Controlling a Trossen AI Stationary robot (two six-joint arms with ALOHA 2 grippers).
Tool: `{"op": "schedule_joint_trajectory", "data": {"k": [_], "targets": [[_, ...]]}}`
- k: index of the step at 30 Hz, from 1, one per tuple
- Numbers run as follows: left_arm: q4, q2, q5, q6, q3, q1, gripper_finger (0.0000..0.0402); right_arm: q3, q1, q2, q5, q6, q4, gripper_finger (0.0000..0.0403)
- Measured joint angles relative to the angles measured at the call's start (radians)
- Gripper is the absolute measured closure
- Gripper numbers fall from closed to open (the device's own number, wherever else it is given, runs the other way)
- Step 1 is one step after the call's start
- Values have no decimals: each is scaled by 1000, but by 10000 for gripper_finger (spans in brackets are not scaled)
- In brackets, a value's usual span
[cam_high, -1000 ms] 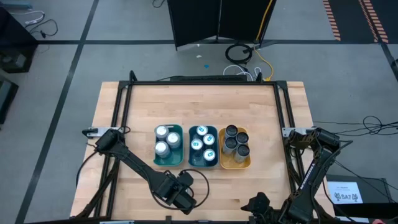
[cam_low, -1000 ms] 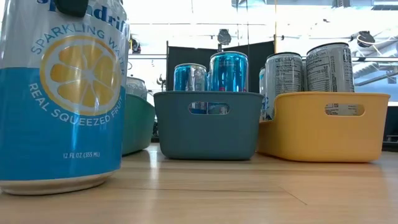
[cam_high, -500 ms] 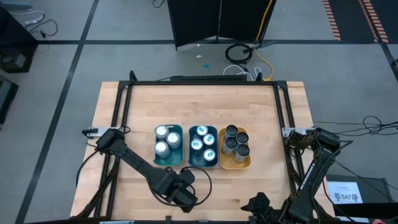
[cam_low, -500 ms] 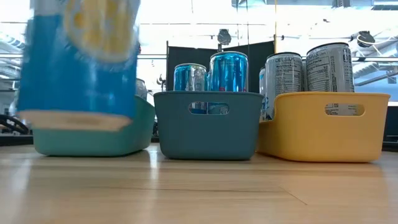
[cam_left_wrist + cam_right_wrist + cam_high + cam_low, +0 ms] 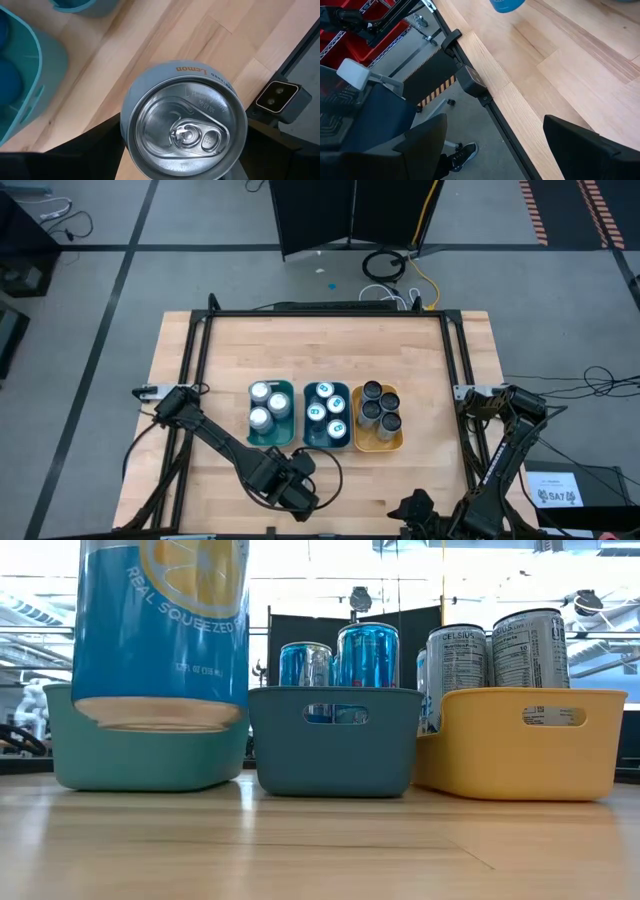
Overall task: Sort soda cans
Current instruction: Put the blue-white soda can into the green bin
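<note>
My left gripper [image 5: 291, 486] is shut on a blue and silver lemon sparkling-water can [image 5: 160, 630] near the table's front edge, in front of the green tray [image 5: 150, 752]. The can's plain silver top [image 5: 184, 133] fills the left wrist view. Three silver-topped cans [image 5: 262, 405] stand in the green tray, several blue-marked cans [image 5: 327, 412] in the teal tray [image 5: 335, 745], and several dark-topped cans [image 5: 378, 408] in the yellow tray [image 5: 520, 745]. My right gripper [image 5: 505, 150] is open and empty over the table's front edge, right of the middle. My left gripper pinches the can's upper side wall [image 5: 126, 125] between its two fingers [image 5: 97, 150], one on each side. The fingers come from above, pointing down. The can hangs upright, its bottom rim [image 5: 160, 718] lifted clear of the table.
The three trays stand side by side in the table's middle. Bare wood lies in front of them and to both sides. A black metal frame [image 5: 200, 330] runs round the table's edges. The lifted can's bottom also shows in the right wrist view [image 5: 507, 5].
My left gripper has gone up and a little toward the table's right edge with the lemon can. The can stood on the table a second ago and now hangs upright, lifted clear of it.
</note>
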Motion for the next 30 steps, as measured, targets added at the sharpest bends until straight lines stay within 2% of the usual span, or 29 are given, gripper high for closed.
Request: {"op": "schedule_joint_trajectory", "data": {"k": [6,13,20,25,30], "targets": [[-34,-16,-52,35,0,-2,70,0,0,0,0,0,0,80],[-130,-127,-159,15,1,8,70,0,0,0,1,7,0,80],[-308,-182,-252,-9,2,31,70,0,-2,0,5,5,-12,80],[-289,-183,-263,45,-38,51,70,0,-9,0,9,5,-28,80],[-296,-183,-226,50,-145,79,70,0,-21,0,9,4,-32,80]]}}
